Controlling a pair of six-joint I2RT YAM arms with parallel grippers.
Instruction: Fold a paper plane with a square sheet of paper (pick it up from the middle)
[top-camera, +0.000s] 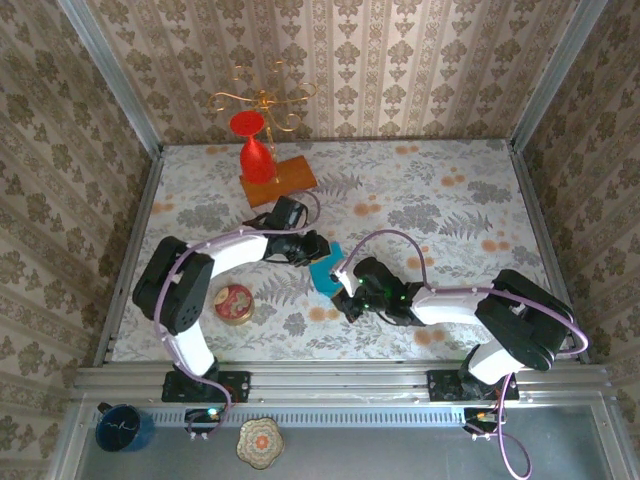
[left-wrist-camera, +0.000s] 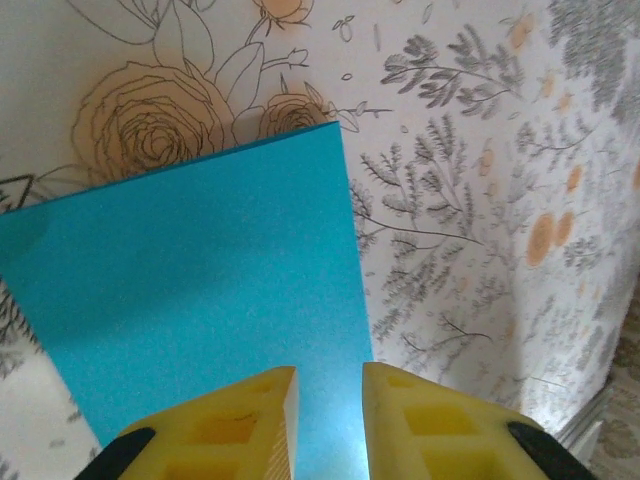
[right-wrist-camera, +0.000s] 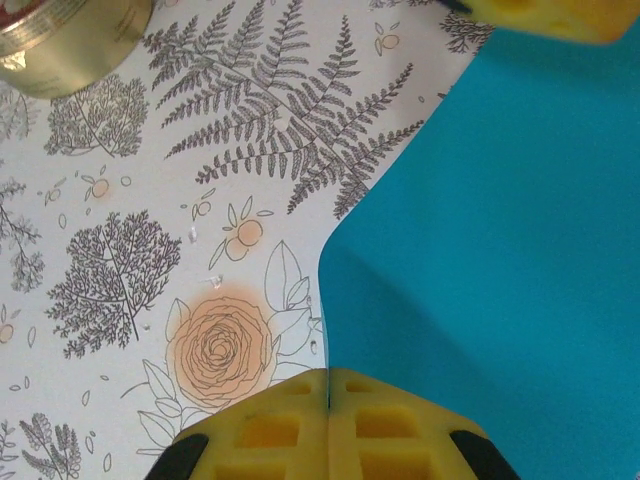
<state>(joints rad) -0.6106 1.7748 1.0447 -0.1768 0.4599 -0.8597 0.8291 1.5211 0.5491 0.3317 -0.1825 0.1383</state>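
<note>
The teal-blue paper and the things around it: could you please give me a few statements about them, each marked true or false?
1. The right end effector is shut on an edge of the teal-blue sheet of paper. True.
2. The left end effector is pressed fully shut. False: a gap stands between its fingers, and the paper shows through it.
3. The red glass stands upright on the orange wooden block. True.
4. The round tin lies on top of the paper. False: it sits on the table, apart from the paper, beside the left arm.
</note>
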